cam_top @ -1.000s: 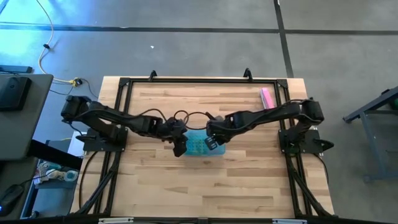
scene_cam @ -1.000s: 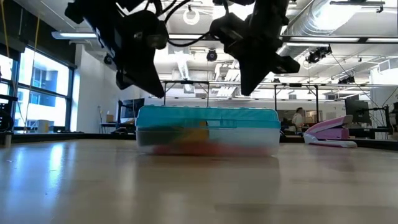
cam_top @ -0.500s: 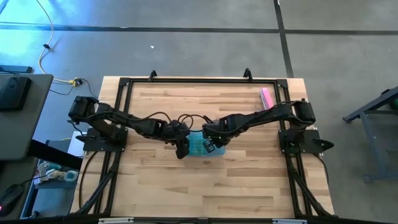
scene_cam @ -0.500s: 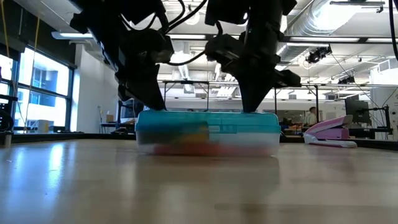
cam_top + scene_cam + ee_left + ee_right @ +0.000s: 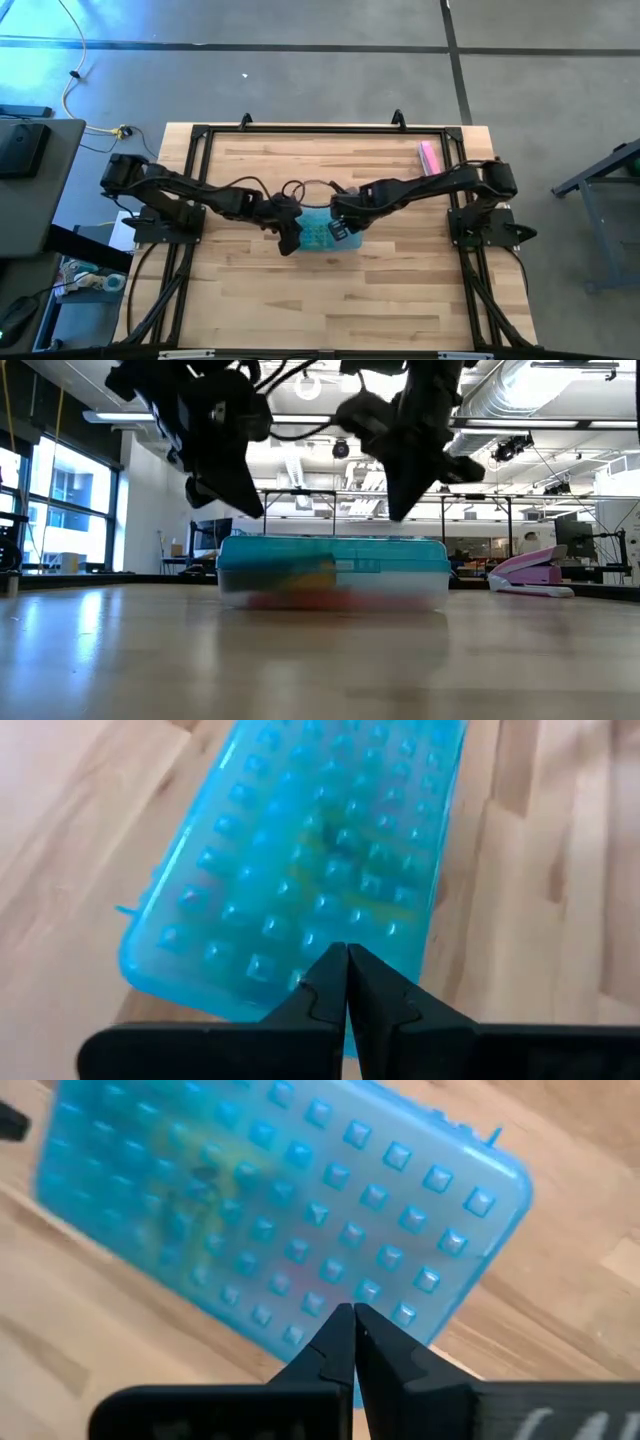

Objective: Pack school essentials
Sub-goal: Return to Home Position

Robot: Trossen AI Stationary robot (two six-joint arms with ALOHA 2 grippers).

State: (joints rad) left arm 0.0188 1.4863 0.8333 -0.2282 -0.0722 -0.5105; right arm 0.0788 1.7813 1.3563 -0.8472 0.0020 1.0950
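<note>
A clear plastic case with a studded teal lid [image 5: 317, 233] lies flat and closed at the table's middle. Through its clear wall in the low view, yellow-orange and red shapes [image 5: 300, 578] show as blurs; I cannot tell the single school essentials apart. My left gripper [image 5: 288, 240] hangs shut above the case's left end [image 5: 250, 960], and its tips [image 5: 255, 512] are clear of the lid [image 5: 330, 547]. My right gripper [image 5: 338, 229] hangs shut above the case's right end [image 5: 400, 1295], and its tips [image 5: 395, 515] are also clear of the lid.
A pink bar [image 5: 428, 157] lies near the table's far right corner, and in the low view it shows beyond the case on the right [image 5: 530, 572]. Bare wood [image 5: 320, 300] spreads on the near side of the case. The black frame rails [image 5: 300, 130] run along the table's edges.
Both shut grippers went down onto the teal lid about half a second ago, then rose again to roughly their earlier height. The case has stayed where it was, but its lid now sits lower.
</note>
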